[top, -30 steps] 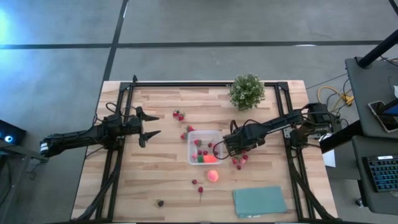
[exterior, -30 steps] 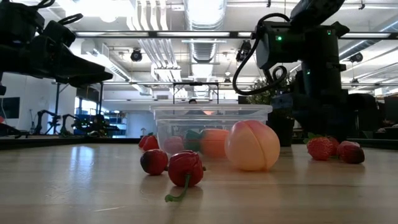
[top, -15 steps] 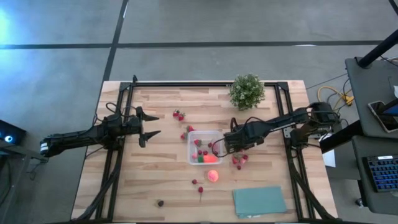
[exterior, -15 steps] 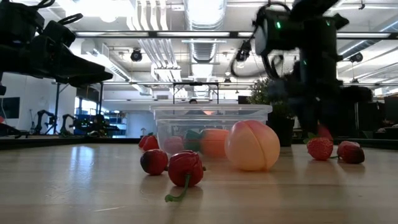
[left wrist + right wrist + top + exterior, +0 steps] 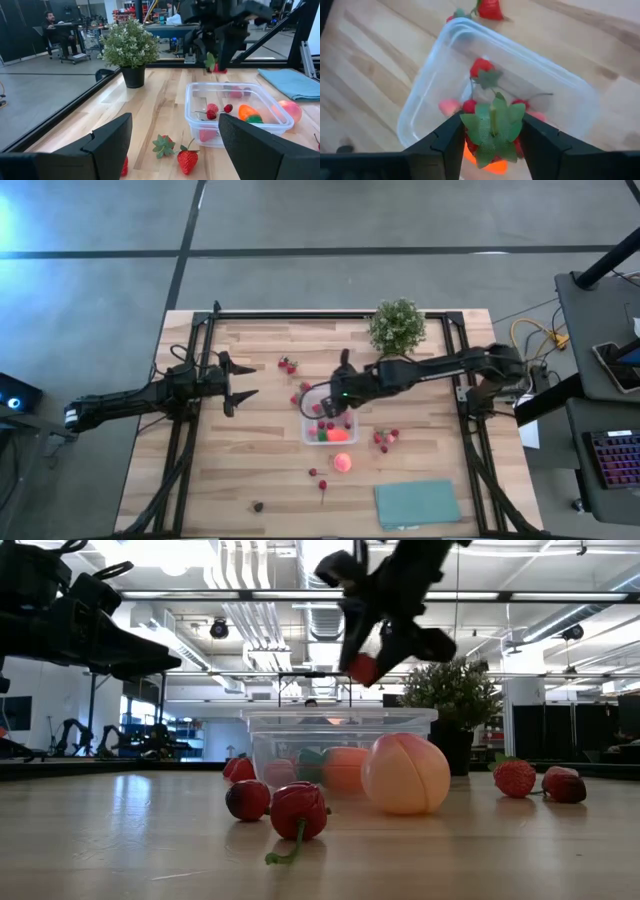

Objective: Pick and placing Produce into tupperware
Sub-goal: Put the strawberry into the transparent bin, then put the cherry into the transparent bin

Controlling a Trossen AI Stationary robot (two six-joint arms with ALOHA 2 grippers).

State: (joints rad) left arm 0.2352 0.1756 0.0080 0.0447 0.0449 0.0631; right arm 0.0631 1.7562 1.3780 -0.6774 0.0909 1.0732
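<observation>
While above the tupperware (image 5: 328, 417), right gripper (image 5: 330, 402) holds strawberry (image 5: 492, 131).

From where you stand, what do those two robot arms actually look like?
Both arms are black and slim, built of jointed segments. The left gripper ends in two pointed, prong-like fingers. The right gripper carries looping black cables and a small green light.

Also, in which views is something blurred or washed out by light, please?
Low view: the right gripper and its strawberry are smeared by motion above the tupperware, and the ceiling lights glare white. Right wrist view: the strawberry's leaves are soft, too close to the lens. High view: a bright glare at the left edge.
</observation>
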